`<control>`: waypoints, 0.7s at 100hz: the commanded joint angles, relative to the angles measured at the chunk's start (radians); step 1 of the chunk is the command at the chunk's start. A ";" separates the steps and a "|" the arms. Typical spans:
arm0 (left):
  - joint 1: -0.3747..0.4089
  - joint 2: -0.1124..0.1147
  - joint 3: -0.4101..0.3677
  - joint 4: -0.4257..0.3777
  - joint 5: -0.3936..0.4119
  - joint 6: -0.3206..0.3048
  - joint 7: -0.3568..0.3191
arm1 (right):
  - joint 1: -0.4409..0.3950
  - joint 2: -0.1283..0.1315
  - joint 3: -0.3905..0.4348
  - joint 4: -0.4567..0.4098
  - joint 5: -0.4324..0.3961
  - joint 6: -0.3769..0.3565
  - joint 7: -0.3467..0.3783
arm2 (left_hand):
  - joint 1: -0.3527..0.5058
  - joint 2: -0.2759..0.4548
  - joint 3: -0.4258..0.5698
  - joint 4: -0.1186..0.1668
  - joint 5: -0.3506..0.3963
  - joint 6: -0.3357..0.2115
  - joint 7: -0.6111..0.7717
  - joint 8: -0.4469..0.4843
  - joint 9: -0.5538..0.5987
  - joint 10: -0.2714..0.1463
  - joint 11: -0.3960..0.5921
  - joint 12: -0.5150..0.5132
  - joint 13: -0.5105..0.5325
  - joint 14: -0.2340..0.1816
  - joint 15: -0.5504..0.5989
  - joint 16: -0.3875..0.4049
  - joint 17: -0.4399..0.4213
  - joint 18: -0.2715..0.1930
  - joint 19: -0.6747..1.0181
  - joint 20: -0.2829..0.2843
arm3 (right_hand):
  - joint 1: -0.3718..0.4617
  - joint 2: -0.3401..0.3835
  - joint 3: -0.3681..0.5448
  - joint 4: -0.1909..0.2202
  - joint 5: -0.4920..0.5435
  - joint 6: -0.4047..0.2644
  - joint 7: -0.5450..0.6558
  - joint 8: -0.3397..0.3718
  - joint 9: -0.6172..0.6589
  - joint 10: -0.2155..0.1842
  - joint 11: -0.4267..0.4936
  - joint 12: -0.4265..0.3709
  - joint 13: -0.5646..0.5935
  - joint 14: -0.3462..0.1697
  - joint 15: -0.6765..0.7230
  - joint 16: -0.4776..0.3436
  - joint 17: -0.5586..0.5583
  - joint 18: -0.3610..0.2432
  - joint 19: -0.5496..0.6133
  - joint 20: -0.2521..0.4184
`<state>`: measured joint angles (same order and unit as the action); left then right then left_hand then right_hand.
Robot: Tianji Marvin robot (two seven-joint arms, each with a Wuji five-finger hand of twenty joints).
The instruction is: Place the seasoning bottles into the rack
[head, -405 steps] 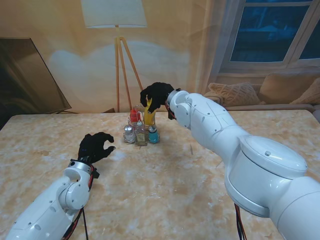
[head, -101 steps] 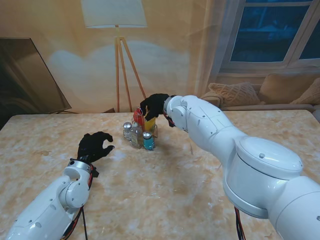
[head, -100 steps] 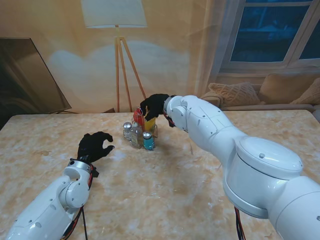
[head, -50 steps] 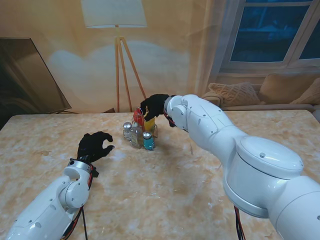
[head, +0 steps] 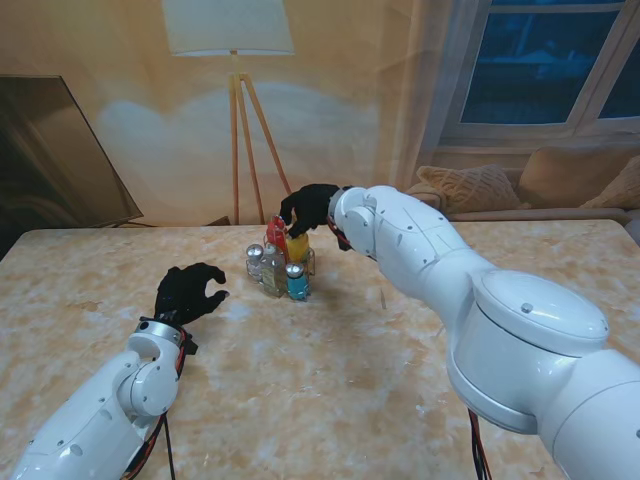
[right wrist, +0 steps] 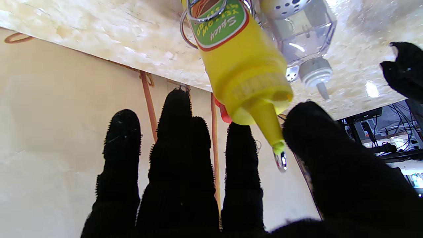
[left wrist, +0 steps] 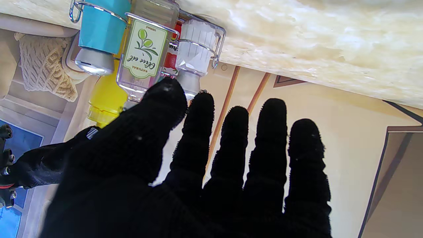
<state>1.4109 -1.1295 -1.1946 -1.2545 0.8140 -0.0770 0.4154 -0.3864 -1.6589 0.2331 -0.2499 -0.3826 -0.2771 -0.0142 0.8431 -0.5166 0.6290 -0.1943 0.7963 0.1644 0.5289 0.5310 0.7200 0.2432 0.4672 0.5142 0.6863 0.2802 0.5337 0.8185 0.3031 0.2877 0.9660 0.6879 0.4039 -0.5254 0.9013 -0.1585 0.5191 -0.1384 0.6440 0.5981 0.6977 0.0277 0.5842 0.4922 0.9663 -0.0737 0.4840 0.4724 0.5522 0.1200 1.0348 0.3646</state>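
The wire rack [head: 312, 262] stands at the table's middle, farther from me. It holds the yellow squeeze bottle [head: 298, 247], a red bottle [head: 272, 235], an olive oil bottle [head: 274, 272], a blue shaker [head: 297, 284] and a clear shaker [head: 256, 262]. My right hand [head: 310, 207] hovers just over the yellow bottle [right wrist: 241, 66], fingers [right wrist: 178, 138] spread and off it. My left hand [head: 188, 293] hangs open over the table to the rack's left, nearer to me. Its wrist view shows the olive oil bottle [left wrist: 145, 49] and blue shaker [left wrist: 99, 33] beyond the fingertips.
A floor lamp [head: 232, 40] stands behind the table's far edge, and a sofa with cushions [head: 470, 185] sits at the back right. A dark panel [head: 55, 150] leans at the back left. Bare marble table top [head: 330, 380] stretches between me and the rack.
The yellow bottle has gone down from above the rack into it. My right hand has since let go and lifted slightly. The left hand has not moved.
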 commanded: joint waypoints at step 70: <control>-0.001 -0.004 0.005 -0.003 -0.005 -0.006 -0.016 | 0.018 0.013 0.008 -0.005 -0.013 -0.007 -0.023 | -0.003 -0.021 0.030 -0.022 -0.011 -0.012 0.018 -0.005 -0.016 -0.007 0.011 0.005 -0.008 -0.010 0.002 0.002 -0.005 -0.005 0.007 0.012 | 0.096 0.026 -0.035 -0.079 0.048 -0.044 0.153 -0.076 0.074 -0.021 0.040 -0.018 0.050 -0.032 0.005 -0.022 0.056 -0.026 0.026 -0.043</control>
<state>1.4090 -1.1296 -1.1907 -1.2536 0.8104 -0.0810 0.4137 -0.3812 -1.6520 0.2411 -0.2503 -0.3891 -0.2654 -0.0422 0.8431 -0.5285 0.6314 -0.1943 0.7963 0.1641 0.5289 0.5310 0.7200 0.2432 0.4672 0.5142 0.6863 0.2802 0.5337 0.8185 0.3031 0.2877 0.9660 0.6879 0.5027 -0.4990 0.8733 -0.2232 0.5683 -0.1651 0.7883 0.5330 0.7728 0.0217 0.6150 0.4925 1.0095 -0.1071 0.4927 0.4720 0.6215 0.0962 1.0583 0.3355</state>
